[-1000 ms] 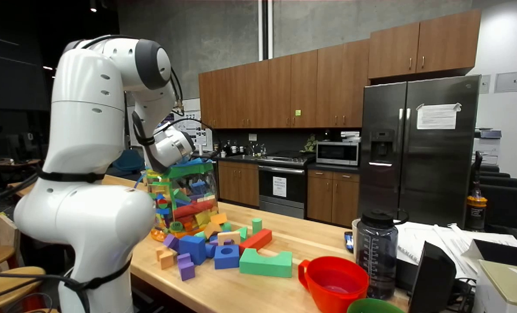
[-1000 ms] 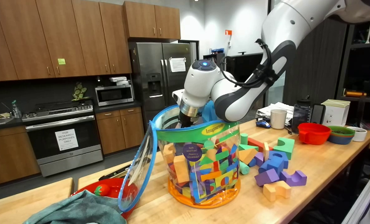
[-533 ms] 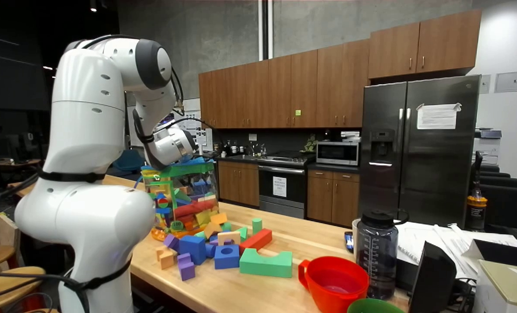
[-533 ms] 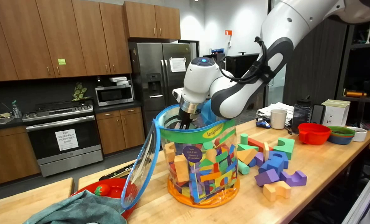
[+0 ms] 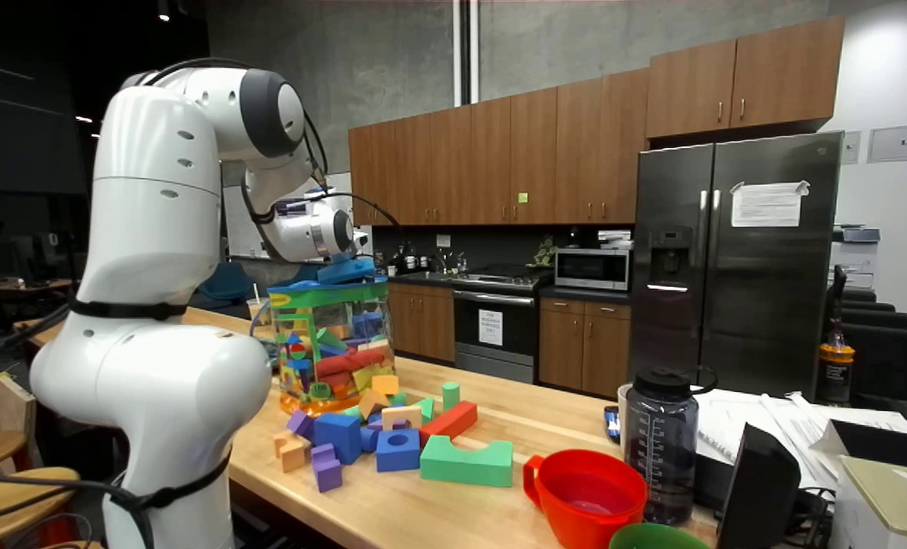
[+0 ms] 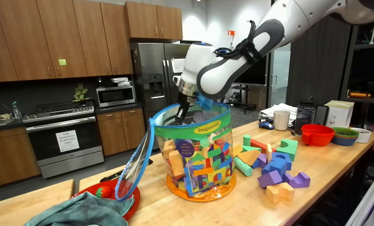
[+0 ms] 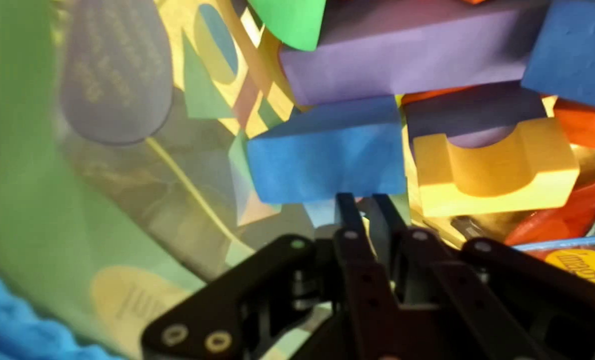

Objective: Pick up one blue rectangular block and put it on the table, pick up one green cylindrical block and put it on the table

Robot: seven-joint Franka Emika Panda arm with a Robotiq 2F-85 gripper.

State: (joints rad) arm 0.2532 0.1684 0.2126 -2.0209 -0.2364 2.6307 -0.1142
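Note:
In the wrist view a blue rectangular block point(image 7: 332, 160) lies among other blocks inside the clear bag point(image 6: 174, 132). My gripper point(image 7: 362, 196) points down into the bag; its fingertips overlap the block's near edge in the picture, not around the block. A narrow gap shows between the fingers, with nothing in it. In an exterior view the gripper point(image 6: 179, 118) is at the bag's mouth, partly behind the rim. A green cylindrical block point(image 6: 246, 140) stands upright on the table point(image 6: 253, 207), and another green cylinder point(image 6: 243, 166) lies beside the bag. More blue blocks point(image 5: 338, 438) sit on the table.
The bag's blue-edged lid point(image 6: 133, 169) hangs open toward a red dish point(image 6: 133, 201) and a teal cloth point(image 6: 83, 210). Loose blocks such as a green arch point(image 5: 466, 462) crowd the bag's other side. Farther along stand a red cup point(image 5: 587, 496) and a dark bottle point(image 5: 659, 450).
The arm has risen, lifting the gripper toward the bag's rim. The bag has shifted slightly, left in an exterior view and right in the opposite picture. The loose blocks appear unmoved.

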